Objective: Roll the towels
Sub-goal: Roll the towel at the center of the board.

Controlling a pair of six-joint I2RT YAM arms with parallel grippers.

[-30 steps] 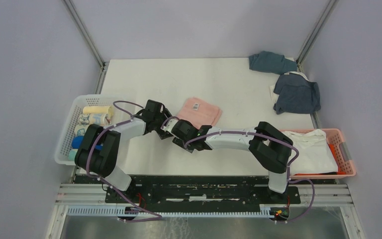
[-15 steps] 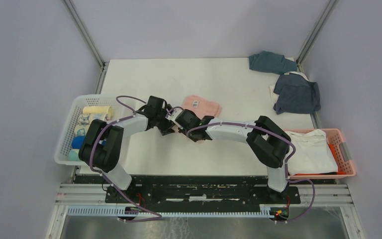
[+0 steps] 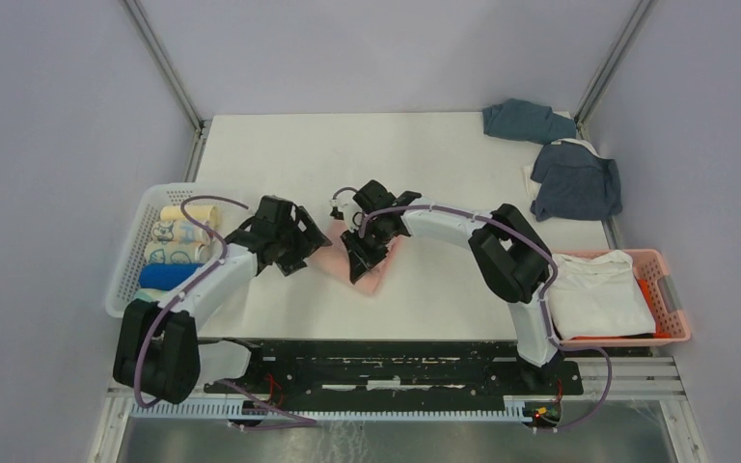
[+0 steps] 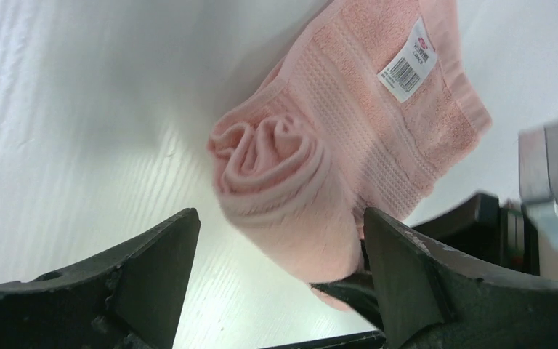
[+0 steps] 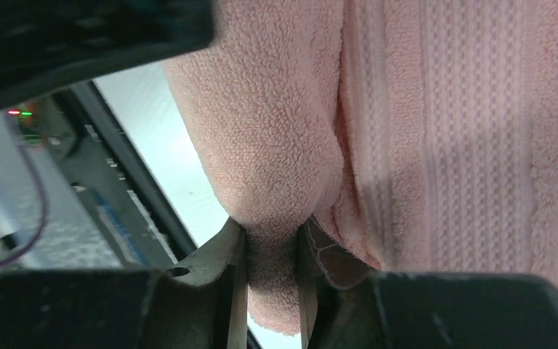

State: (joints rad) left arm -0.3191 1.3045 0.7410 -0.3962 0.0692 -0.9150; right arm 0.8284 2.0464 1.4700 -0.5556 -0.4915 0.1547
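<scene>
Towels (image 3: pixel 178 246) lie rolled at left; pink towel (image 4: pixel 283 167) mid-frame is partly rolled, right pincer (image 5: pixel 270 234) pinching it, left pincer (image 4: pixel 280 222) wide. Blue towels (image 3: pixel 576 181), upper right, wait.

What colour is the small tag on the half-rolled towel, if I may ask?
White with a black barcode: tag on pink towel; best in left wrist view.

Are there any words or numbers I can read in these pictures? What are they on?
The white tag on the pink towel: a barcode and tiny print, too small to read.
The patterned rolled towels in the white basket: blue marks, too blurred to read.
No other text.
</scene>
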